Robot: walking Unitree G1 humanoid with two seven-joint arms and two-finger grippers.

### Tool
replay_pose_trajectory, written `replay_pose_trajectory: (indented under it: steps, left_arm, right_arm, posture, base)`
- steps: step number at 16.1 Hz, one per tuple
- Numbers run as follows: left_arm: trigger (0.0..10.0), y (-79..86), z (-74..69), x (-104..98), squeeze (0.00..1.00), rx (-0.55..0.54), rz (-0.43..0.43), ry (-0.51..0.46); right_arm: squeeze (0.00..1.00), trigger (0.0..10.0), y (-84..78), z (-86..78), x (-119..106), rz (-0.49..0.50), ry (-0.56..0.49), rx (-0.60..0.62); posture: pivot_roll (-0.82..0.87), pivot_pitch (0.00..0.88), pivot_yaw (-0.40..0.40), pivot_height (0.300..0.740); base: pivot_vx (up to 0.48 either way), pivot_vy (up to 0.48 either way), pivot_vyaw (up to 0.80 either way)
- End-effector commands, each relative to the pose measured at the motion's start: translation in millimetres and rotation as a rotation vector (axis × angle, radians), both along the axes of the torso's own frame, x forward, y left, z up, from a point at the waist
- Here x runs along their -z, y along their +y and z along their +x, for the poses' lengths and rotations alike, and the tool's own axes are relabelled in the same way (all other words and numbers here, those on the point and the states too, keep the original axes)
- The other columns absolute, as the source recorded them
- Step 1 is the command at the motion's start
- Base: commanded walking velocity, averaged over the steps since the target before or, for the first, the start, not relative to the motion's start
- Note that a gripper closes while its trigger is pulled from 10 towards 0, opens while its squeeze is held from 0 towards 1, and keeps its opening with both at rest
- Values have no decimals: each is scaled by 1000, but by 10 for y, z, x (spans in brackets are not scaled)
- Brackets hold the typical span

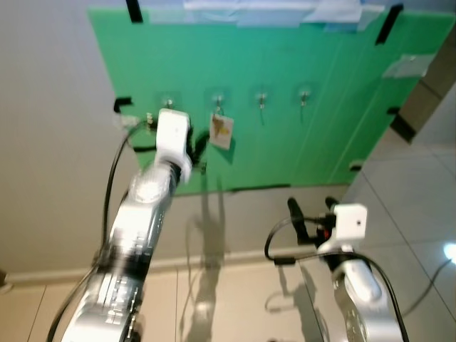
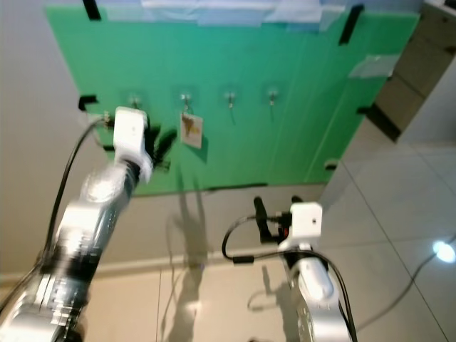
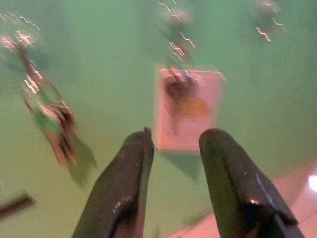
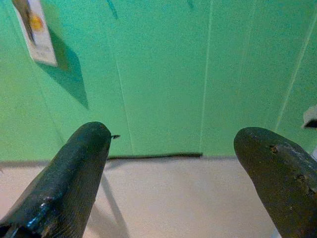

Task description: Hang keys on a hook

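Note:
A green board (image 1: 299, 128) on the wall carries a row of small hooks (image 1: 261, 100). From the second hook hangs a key with a white tag (image 1: 221, 131), seen closer in the left wrist view as the tag (image 3: 188, 109). My left gripper (image 1: 199, 147) is raised just left of and below that tag, open, with nothing between its fingers (image 3: 129, 168). A second bunch of keys (image 3: 54, 124) hangs on the leftmost hook. My right gripper (image 1: 311, 208) is held low in front of the wall, below the board, open and empty.
The board is held by black tape (image 1: 134, 10) at its corners and by pale tape along its top edge. Below it are a bare beige wall (image 1: 235, 228) and a skirting. A tiled floor (image 1: 420, 214) lies to the right. Black cables (image 1: 110, 185) loop from both wrists.

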State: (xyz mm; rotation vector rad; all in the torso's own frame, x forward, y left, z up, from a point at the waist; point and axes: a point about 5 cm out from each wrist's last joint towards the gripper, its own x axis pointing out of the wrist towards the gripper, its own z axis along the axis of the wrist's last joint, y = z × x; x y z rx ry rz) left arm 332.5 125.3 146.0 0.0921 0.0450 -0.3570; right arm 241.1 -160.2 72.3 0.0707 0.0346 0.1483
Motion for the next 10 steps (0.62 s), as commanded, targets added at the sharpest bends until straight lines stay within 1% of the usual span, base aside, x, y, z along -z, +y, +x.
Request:
replay_pose_trajectory:
  steps: [1,2,3,4,5,7,8,9,10]
  left_arm:
    - [10000,-47,-155,2,1000,76,72,-50]
    - [10000,-45,-392,134,1000,148,139,-88]
    - [10000,-30,-447,176,1000,156,160,-94]
    - [10000,31,-537,250,1000,140,179,-98]
    - [10000,180,-610,380,1000,56,172,-56]
    - [10000,310,-714,487,1000,-18,176,-42]
    - [10000,388,-805,556,1000,-76,145,-34]
    - [10000,392,-783,580,0,-112,92,-1]
    - [10000,364,-685,549,0,-128,3,21]
  right_arm:
    - [0,10000,15,6,-138,28,-76,-14]
    - [0,10000,43,18,-262,39,-136,-31]
    - [0,10000,59,27,-288,38,-143,-42]
    - [0,10000,95,42,-320,29,-151,-60]
    - [0,10000,119,53,-320,39,-146,-72]
    - [0,10000,116,60,-329,62,-148,-76]
    - [0,10000,106,68,-352,82,-153,-79]
    - [0,10000,91,76,-349,74,-146,-79]
    - [0,10000,79,82,-311,37,-120,-71]
  posture:
    - [-21,0,42,740]
    - [-9,0,39,740]
    - [-5,0,36,740]
    - [0,0,33,740]
    - [4,0,28,740]
    - [8,0,21,740]
    - [8,0,17,740]
    - [12,0,4,740]
    - [9,0,-4,740]
  base:
    - [0,0,0]
    - [0,0,0]
    - [0,0,0]
    - [0,0,0]
    - [0,0,0]
    - [0,0,0]
    - [0,0,0]
    - [0,0,0]
    - [0,0,0]
